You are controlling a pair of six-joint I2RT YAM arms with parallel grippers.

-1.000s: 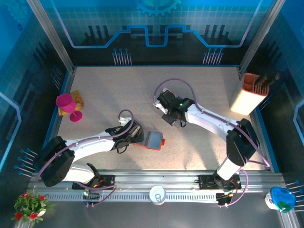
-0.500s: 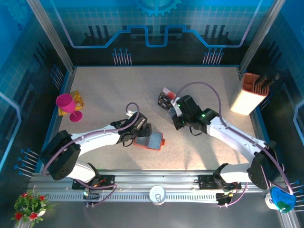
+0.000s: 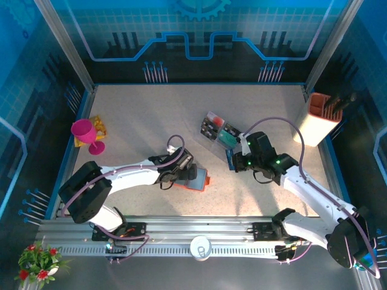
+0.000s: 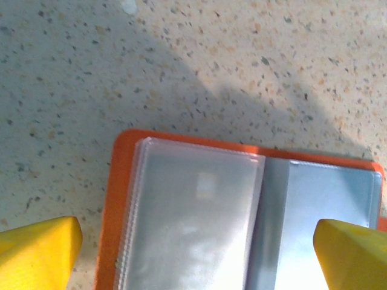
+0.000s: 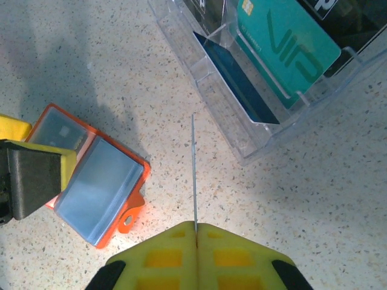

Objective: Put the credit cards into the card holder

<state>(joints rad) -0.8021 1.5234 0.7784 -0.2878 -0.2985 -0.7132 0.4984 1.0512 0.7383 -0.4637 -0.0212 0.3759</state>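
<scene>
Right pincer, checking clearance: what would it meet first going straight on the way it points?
Probably the near wall of the clear tray, beside the dark blue card; the held card leads edge-on. Depth unclear.

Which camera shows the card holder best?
Right wrist: most of the open card holder shows, clear sleeves and snap tab included. Left wrist gives a cropped close-up of its sleeves; top external shows it small, partly covered by the left gripper.
</scene>
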